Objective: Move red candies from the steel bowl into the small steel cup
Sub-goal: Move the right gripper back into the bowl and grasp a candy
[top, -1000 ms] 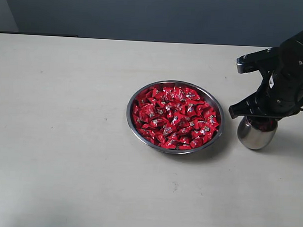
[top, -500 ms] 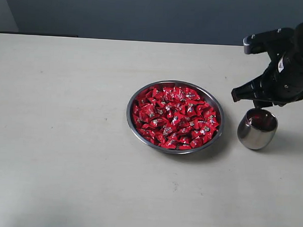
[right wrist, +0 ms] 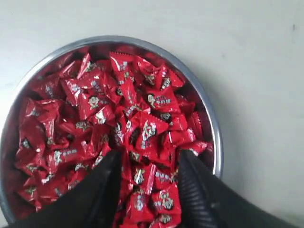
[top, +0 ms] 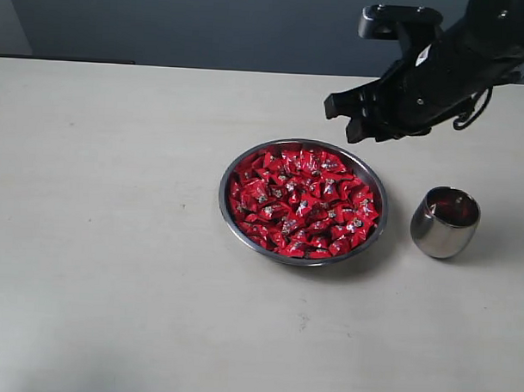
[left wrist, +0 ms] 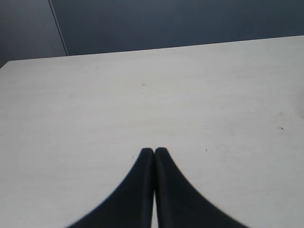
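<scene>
Lying beneath the right hand (right wrist: pixel 149 159), red candies (right wrist: pixel 118 114)

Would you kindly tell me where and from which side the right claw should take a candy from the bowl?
From straight above, probably. The candies lie packed in a shallow bowl, so no side is free. Pinch a raised one near the heap's middle across its puffed body; the open right claw hangs over such a spot.

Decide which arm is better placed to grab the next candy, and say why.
Right. Its pincer hangs open above the bowl, its camera looking straight onto the candies. The left pincer is shut over the table, with no bowl in its view.
</scene>
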